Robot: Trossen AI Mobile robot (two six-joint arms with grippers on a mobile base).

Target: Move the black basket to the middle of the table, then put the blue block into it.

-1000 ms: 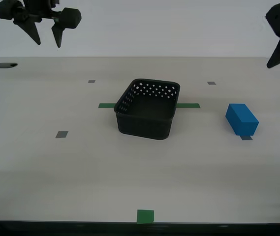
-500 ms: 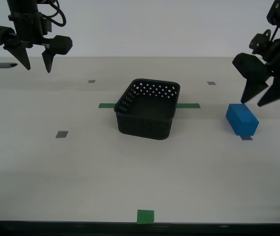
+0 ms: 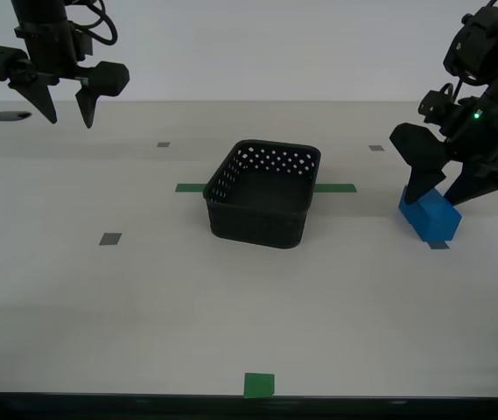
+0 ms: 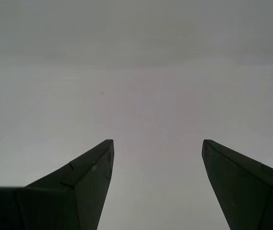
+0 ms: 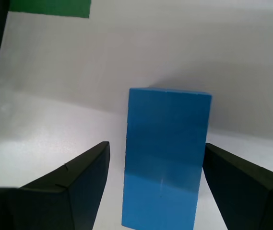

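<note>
My first pincer (image 3: 445,194) spread apart, straddling blue block (image 3: 430,215) on counter (image 3: 143,297) at exterior view's right, not gripping; my second pincer (image 3: 65,109) apart, raised at exterior view's left; black basket (image 3: 263,193) mid-counter

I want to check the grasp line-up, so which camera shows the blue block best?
The first wrist view: the blue block fills the frame between the open fingers of my first claw. The exterior view shows it small and partly behind that claw. The second wrist view shows none of it.
</note>
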